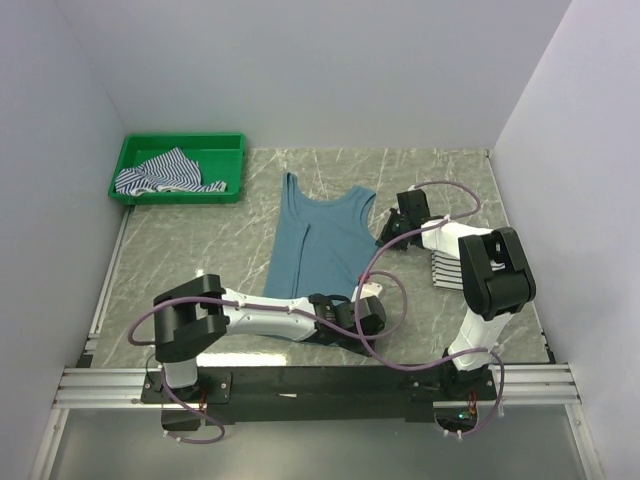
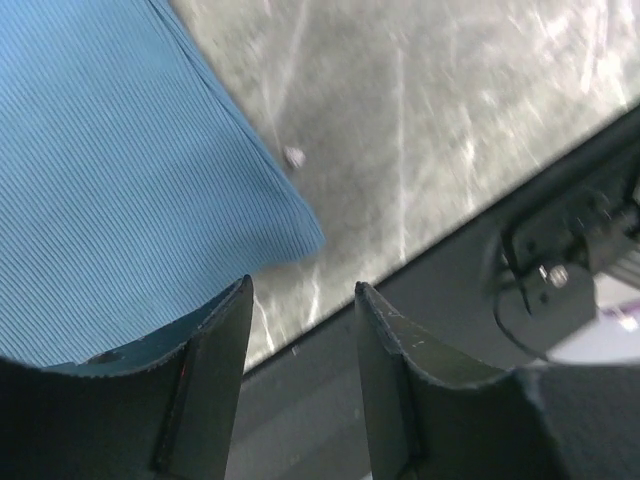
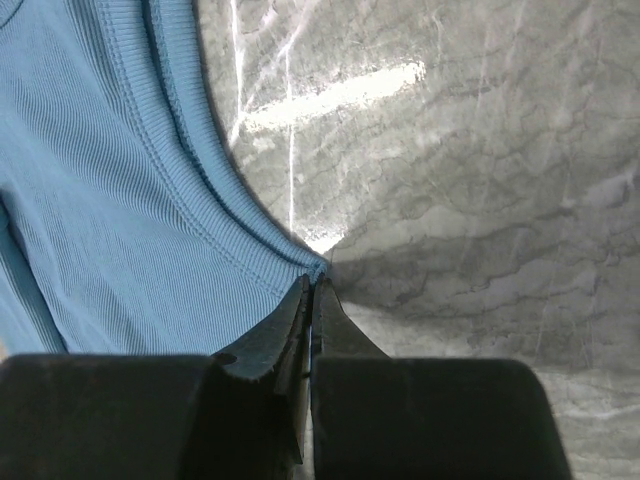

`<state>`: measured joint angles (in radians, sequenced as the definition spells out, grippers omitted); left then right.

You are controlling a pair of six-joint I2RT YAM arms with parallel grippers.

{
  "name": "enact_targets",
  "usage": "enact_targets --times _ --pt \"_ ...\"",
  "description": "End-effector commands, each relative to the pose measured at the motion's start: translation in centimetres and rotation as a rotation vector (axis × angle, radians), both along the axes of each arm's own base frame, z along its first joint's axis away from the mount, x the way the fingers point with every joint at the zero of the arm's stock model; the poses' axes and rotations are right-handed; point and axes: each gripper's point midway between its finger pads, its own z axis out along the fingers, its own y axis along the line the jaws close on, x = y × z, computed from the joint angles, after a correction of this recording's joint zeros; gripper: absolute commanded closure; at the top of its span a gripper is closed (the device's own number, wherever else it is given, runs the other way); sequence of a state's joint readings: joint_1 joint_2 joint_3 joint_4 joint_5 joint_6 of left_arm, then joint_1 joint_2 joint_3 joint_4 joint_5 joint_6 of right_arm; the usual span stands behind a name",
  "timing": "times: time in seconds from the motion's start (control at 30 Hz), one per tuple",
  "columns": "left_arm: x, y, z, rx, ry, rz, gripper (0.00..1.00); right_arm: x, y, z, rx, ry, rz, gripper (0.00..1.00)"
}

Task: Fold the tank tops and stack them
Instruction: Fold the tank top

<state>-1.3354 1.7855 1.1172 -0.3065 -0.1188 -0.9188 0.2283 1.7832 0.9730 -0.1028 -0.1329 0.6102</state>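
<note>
The teal-blue tank top (image 1: 318, 240) lies flat in the middle of the table, straps pointing away. My right gripper (image 3: 313, 284) is shut on the ribbed edge of this teal-blue tank top (image 3: 110, 200) on its right side, near the strap (image 1: 366, 205). My left gripper (image 2: 300, 292) stands open at the table's near edge, just past the top's lower right corner (image 2: 290, 225), with nothing between its fingers. A white tank top with thin black stripes (image 1: 447, 268) lies folded to the right. The blue-and-white striped tank top (image 1: 165, 172) sits crumpled in the tray.
A green plastic tray (image 1: 232, 150) stands at the back left of the marbled table (image 1: 200, 245). White walls close in the left, back and right. The black base rail (image 2: 330, 400) runs along the near edge, under the left gripper.
</note>
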Motion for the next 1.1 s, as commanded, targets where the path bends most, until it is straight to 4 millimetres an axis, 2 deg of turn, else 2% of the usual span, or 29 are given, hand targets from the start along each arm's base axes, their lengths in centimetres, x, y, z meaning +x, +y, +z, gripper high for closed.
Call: enact_targets --times 0.0,0.2,0.3,0.43,0.77,0.83,0.93,0.97,1.0,1.07 --pt "2.1 -0.4 0.8 0.031 -0.109 0.052 0.5 -0.3 -1.1 0.6 -0.019 -0.015 -0.024 1.0" --pt "3.1 -0.9 0.8 0.081 -0.183 0.071 0.52 -0.2 -1.1 0.6 -0.016 -0.013 -0.021 1.0" --pt "2.9 -1.4 0.8 0.092 -0.203 0.052 0.54 0.0 -1.1 0.7 -0.013 -0.017 -0.021 1.0" --pt "2.3 -1.6 -0.3 0.124 -0.2 0.034 0.57 0.1 -1.0 0.8 -0.007 -0.017 -0.02 1.0" --pt "1.8 -1.5 -1.4 0.181 -0.25 0.034 0.69 0.4 -0.9 0.8 0.002 -0.016 -0.022 1.0" --pt "1.7 -1.4 -2.0 0.212 -0.261 0.024 0.73 0.6 -0.9 1.1 0.002 -0.022 -0.022 1.0" --pt "1.5 -1.3 -2.2 0.233 -0.271 0.022 0.83 0.6 -1.0 1.4 -0.003 -0.027 -0.02 1.0" --pt "1.6 -1.3 -1.9 0.23 -0.274 0.026 0.94 0.8 -1.1 1.7 -0.006 -0.035 -0.023 1.0" --pt "1.6 -1.5 -1.1 0.209 -0.279 0.029 0.98 0.6 -1.1 1.8 -0.009 -0.032 -0.021 1.0" --pt "1.4 -2.0 -0.2 0.157 -0.275 0.024 0.99 0.9 -1.3 2.5 -0.022 -0.048 -0.026 1.0"
